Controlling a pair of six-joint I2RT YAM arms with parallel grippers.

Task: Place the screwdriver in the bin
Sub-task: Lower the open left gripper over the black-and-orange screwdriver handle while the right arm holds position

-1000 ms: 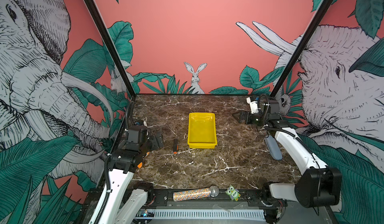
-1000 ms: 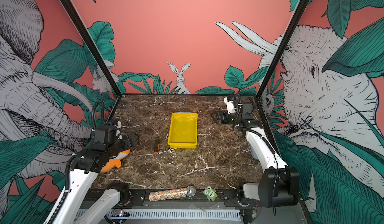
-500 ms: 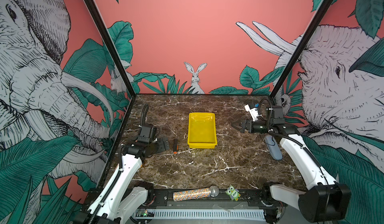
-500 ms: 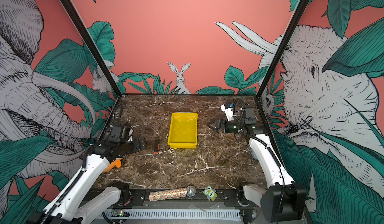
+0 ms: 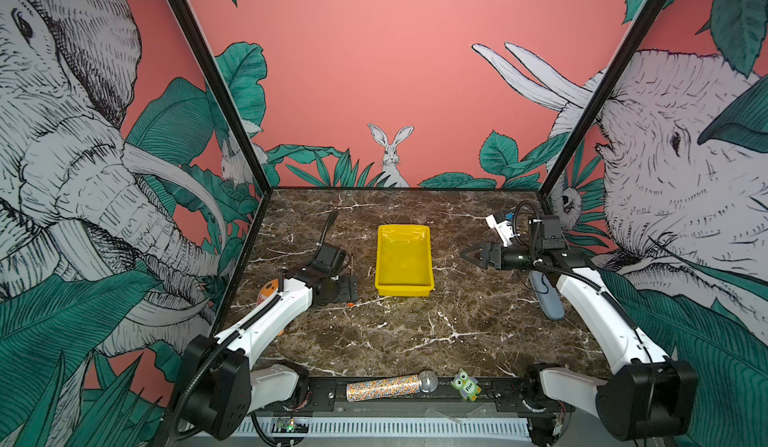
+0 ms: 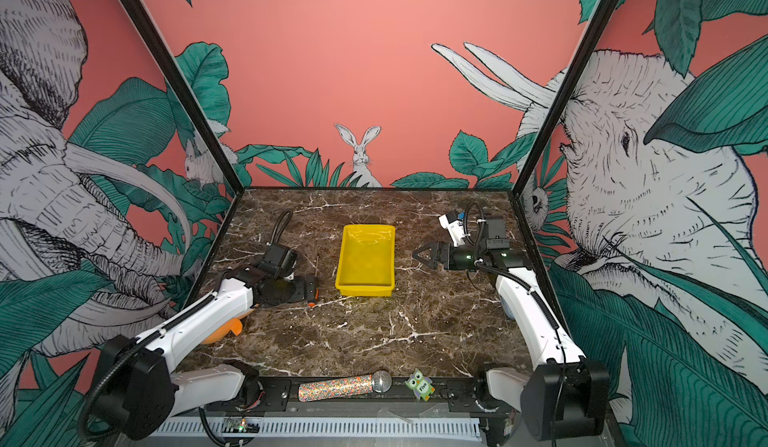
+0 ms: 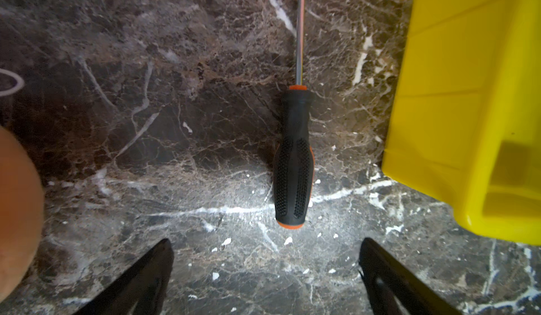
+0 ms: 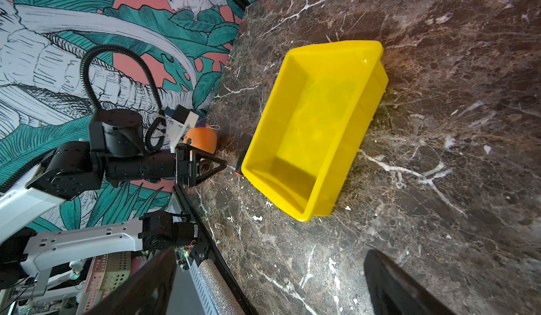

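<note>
The screwdriver (image 7: 292, 164), black handle with orange ends and a thin shaft, lies flat on the marble just left of the bin (image 5: 403, 262). The bin is yellow and empty in both top views (image 6: 365, 258) and in the right wrist view (image 8: 316, 123). My left gripper (image 7: 265, 240) is open and low over the table, its fingers just short of the handle's butt end and touching nothing. In a top view the left gripper (image 5: 347, 289) hides most of the tool; the shaft (image 6: 316, 264) shows past it. My right gripper (image 5: 467, 254) hovers open and empty to the right of the bin.
A glittery microphone (image 5: 390, 386) and a green owl toy (image 5: 466, 384) rest on the front rail. An orange toy (image 6: 220, 330) lies under my left arm by the left wall. A blue-grey oblong object (image 5: 548, 301) lies beneath my right arm.
My left gripper has moved right from near the left wall up to the screwdriver's handle end, staying open. My right gripper has come forward and slightly toward the bin.
</note>
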